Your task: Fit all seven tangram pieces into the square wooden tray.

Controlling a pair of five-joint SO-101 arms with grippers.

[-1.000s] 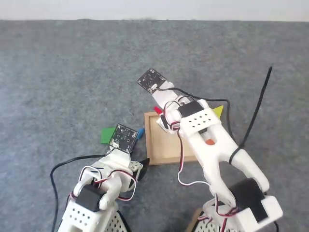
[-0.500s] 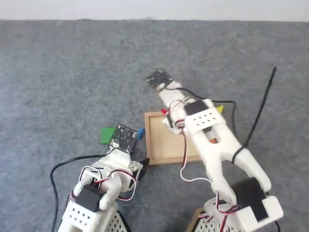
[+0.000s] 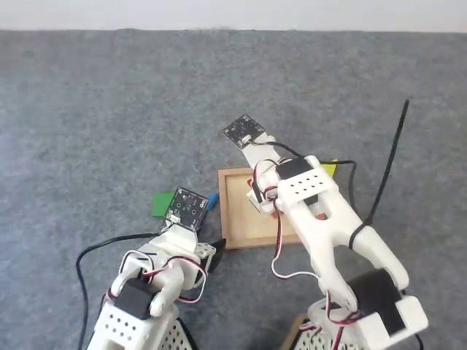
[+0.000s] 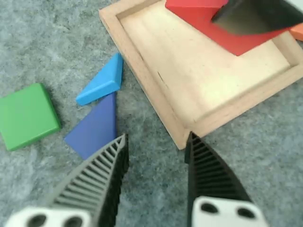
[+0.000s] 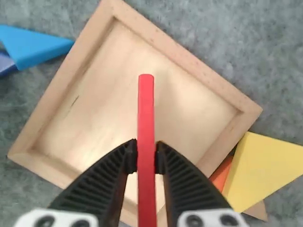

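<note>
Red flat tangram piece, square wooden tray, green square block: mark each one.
Red flat tangram piece [image 5: 146, 113], right wrist view, on its thin edge facing the camera.
Square wooden tray [image 4: 147, 75], left wrist view, on its rim.
Green square block [image 4: 27, 116], left wrist view, on its top face.

The worktop [image 3: 87, 109] I worked over was covered in a grey, felt-like fabric with a fine mottled nap. Along its far edge ran a strip of plain, pale wall [image 3: 233, 13]. The light was soft and even, and shadows on the grey were faint.
</note>
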